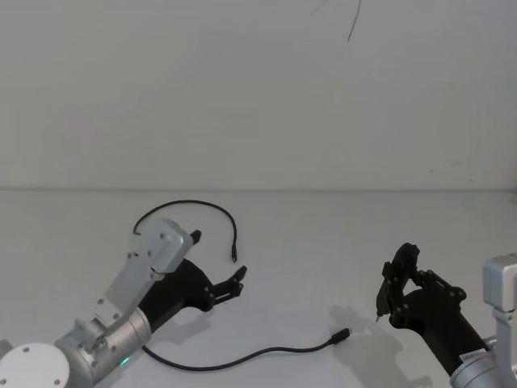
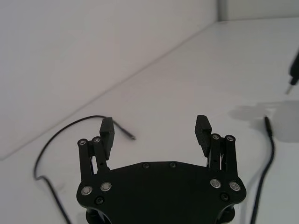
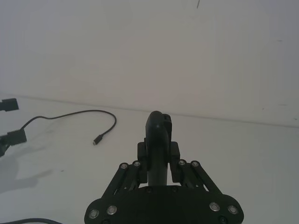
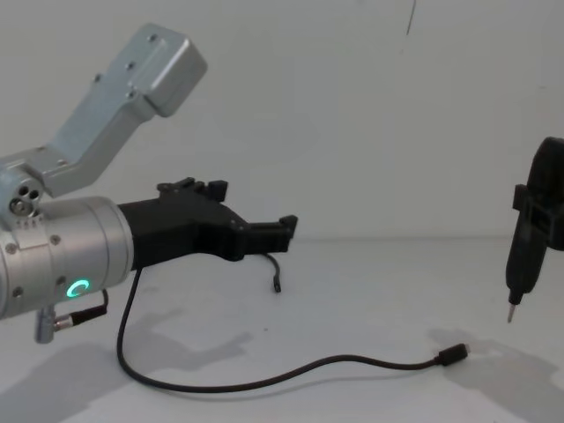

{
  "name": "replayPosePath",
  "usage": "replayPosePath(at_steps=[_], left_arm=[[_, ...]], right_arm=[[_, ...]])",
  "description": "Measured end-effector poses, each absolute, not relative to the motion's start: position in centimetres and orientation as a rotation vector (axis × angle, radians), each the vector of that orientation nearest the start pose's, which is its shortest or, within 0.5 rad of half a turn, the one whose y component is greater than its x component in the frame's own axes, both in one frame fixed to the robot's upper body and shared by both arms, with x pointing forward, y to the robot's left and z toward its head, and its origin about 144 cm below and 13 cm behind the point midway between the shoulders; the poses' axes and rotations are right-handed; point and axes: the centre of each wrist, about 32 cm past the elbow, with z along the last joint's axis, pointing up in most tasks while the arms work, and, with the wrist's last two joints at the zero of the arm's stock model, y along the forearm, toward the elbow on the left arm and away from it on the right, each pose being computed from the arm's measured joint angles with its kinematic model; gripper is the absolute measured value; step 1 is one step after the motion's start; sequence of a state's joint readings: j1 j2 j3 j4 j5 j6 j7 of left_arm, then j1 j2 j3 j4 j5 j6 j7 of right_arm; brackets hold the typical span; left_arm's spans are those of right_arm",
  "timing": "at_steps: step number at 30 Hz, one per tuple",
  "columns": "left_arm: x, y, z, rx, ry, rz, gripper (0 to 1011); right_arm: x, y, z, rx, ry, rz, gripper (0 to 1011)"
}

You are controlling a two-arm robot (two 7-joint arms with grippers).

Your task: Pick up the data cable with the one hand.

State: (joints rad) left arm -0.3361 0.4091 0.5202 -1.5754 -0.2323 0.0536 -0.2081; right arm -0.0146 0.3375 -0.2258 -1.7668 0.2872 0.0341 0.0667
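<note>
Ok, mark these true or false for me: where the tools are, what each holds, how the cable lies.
1. The left tool is open and empty. True.
2. The long thin black flexible data cable lies loose on the white table. True.
3. The right tool is empty. False: it is shut on a slim black metal-tipped object.
4. The left tool grips the cable's plug. False: the plug lies apart from it on the table.
5. The cable hangs off the table edge. False: both ends rest on the table.
</note>
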Motion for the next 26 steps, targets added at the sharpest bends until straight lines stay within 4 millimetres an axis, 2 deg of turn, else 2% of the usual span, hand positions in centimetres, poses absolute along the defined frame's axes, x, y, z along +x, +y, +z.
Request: replayPosePath(at_steps=[13,26], left_arm=[[49.6,19.8,120.6,0.073,-0.268,1.083,1001],[49.2,19.8,120.4,0.060,-0.268,1.123,1001]], right_arm=[[44.3,-23.7,118.9,0.026,-0.075,-1.230,263],[44.3,-23.7,118.9,0.026,-0.075,-1.230,263]])
